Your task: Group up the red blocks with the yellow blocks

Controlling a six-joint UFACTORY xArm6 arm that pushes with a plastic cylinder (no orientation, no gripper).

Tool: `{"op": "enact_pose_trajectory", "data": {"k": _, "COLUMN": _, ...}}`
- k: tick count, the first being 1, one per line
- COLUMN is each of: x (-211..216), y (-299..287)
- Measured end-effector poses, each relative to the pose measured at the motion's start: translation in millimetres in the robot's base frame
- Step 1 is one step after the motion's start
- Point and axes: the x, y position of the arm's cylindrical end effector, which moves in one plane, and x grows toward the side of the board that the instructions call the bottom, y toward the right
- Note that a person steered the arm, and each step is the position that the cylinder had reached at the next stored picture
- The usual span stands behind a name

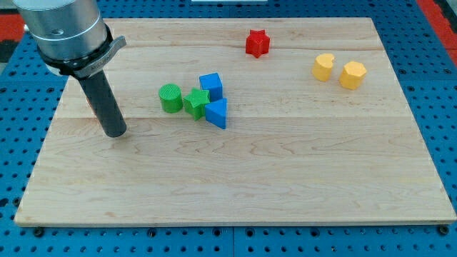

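Pale wooden board with fine horizontal grain, set on a blue perforated base. Dark cylindrical rod under a grey metal collar at the view's left; my tip resting on bare wood, touching no block. No fingers on this rig, so nothing clenched or released: just a blunt rod end, holding nothing. Red star-shaped block near the view's top, a little right of centre, ribbed plastic by the look, standing alone. Yellow heart-shaped block and yellow hexagonal block just beside each other toward the view's upper right, apart from the red star. Only one red block clearly visible; a faint reddish edge behind the rod, too hidden to call. Key relation: red star well apart from the tip, up and to the view's right, with the yellow pair farther right again and slightly lower, so a push from the star's left side probably needed. Between tip and star, a tight cluster: green cylinder block, green star-shaped block, blue cube-like block and blue triangular block, likely best skirted along the top.
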Motion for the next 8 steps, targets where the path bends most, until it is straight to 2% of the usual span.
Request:
{"op": "enact_pose_trajectory", "data": {"k": 1, "x": 0, "y": -17}}
{"op": "enact_pose_trajectory", "data": {"k": 2, "x": -51, "y": -86}}
{"op": "enact_pose_trajectory", "data": {"k": 3, "x": -85, "y": 14}}
{"op": "enact_pose_trajectory", "data": {"k": 4, "x": -93, "y": 32}}
{"op": "enact_pose_trajectory", "data": {"k": 5, "x": -74, "y": -30}}
{"op": "enact_pose_trajectory", "data": {"k": 6, "x": 8, "y": -24}}
{"op": "enact_pose_trajectory", "data": {"k": 7, "x": 20, "y": 40}}
{"op": "enact_pose_trajectory", "data": {"k": 8, "x": -26, "y": 46}}
